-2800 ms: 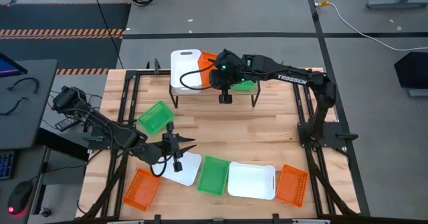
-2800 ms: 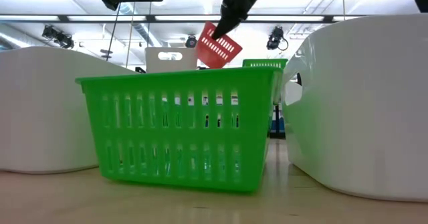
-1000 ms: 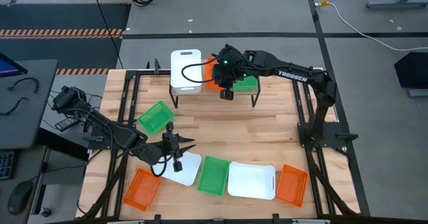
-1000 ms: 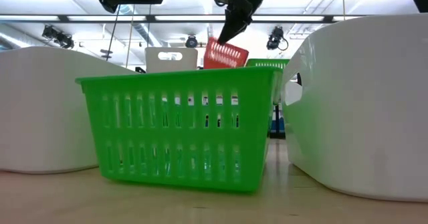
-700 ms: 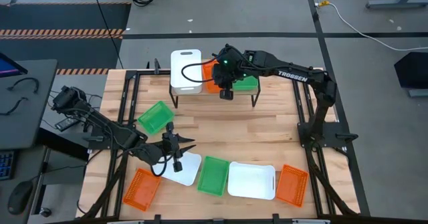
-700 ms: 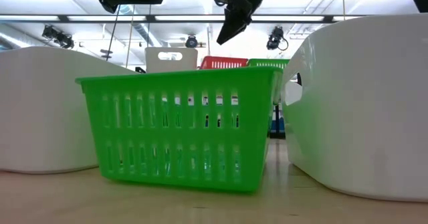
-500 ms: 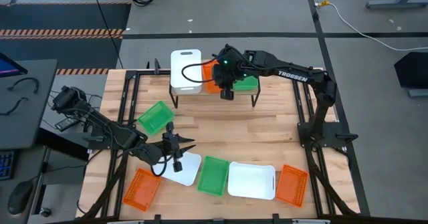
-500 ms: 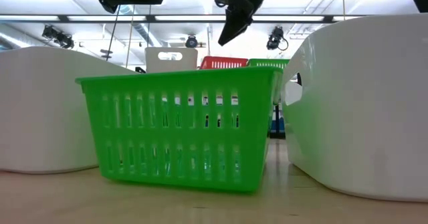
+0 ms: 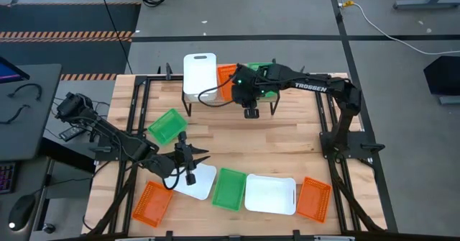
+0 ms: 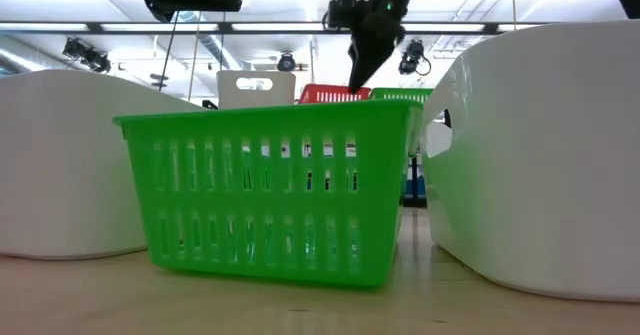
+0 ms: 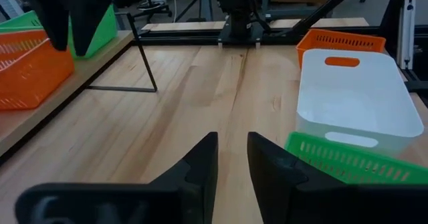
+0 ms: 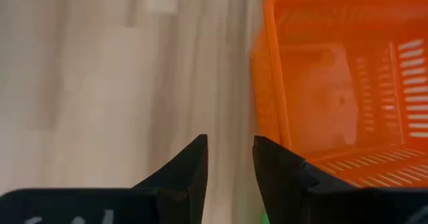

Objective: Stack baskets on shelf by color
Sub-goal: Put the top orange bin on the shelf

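The shelf (image 9: 224, 99) stands at the table's far side. On it rest a white basket (image 9: 199, 74), an orange basket (image 9: 227, 80) and a green basket (image 9: 264, 71), side by side on their bottoms. My right gripper (image 9: 251, 112) hovers open over the shelf's near edge, just off the orange basket (image 12: 334, 97), with nothing between its fingers. My left gripper (image 9: 190, 171) waits open at the near left above a white basket (image 9: 195, 182). Other baskets lie on the table.
Along the table's near edge sit an orange basket (image 9: 152, 201), a green one (image 9: 230, 189), a white one (image 9: 270, 194) and an orange one (image 9: 314, 199). Another green basket (image 9: 167, 126) lies at the left. Bare wood lies between this row and the shelf.
My right gripper has let go of the orange basket, which has dropped from a tilt to sit level on the shelf between the white and green ones. The gripper has then moved down and toward the table's near edge, tipping further downward.
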You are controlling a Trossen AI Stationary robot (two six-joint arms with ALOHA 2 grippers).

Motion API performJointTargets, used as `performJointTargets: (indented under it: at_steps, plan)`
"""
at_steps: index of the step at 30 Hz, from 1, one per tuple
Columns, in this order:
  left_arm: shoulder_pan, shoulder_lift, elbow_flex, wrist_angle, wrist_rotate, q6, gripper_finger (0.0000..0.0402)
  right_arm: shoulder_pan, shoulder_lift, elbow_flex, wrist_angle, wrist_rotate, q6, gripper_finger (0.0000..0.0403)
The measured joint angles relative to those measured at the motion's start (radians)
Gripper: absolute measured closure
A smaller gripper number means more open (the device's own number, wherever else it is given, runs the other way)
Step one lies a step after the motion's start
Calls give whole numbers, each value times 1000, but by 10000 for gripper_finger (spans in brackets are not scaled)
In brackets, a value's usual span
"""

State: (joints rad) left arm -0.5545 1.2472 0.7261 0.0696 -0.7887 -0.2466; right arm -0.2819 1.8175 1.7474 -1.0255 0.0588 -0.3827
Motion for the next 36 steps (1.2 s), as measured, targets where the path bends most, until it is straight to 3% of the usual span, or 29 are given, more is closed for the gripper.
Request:
performJointTargets:
  at_steps: [15,26,29,36]
  plan:
    - [0,0,0,-3,0,7,312,14,-2,-30,135,-11,-54,279]
    - [0,0,0,-18,0,4,315,32,-74,-28,187,18,-119,279]
    - [0,0,0,-20,0,3,313,17,-87,-27,168,69,-154,279]
    - [0,0,0,-24,0,-1,318,-29,-86,-29,74,13,-143,279]
